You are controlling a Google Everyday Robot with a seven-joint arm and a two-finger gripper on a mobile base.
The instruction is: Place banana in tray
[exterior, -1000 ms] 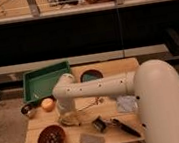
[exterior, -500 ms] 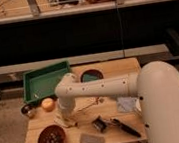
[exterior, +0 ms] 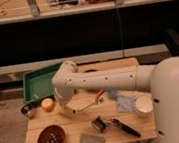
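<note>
The green tray (exterior: 38,84) sits at the table's back left corner. My gripper (exterior: 67,108) hangs below the white arm's elbow (exterior: 65,73), over the table just in front of the tray and right of a round orange fruit (exterior: 48,104). A pale yellow elongated shape, the banana (exterior: 84,105), is right at the gripper. I cannot tell whether it is held or resting on the wood.
A dark brown bowl (exterior: 51,138) with small items stands at the front left. A small metal bowl (exterior: 28,111) sits at the left edge. A blue cloth (exterior: 123,103), white cup (exterior: 143,106), grey sponge (exterior: 91,140) and black brush (exterior: 124,126) lie to the right.
The arm's elbow has risen a little, and the gripper by the pale banana has shifted slightly up and back toward the tray.
</note>
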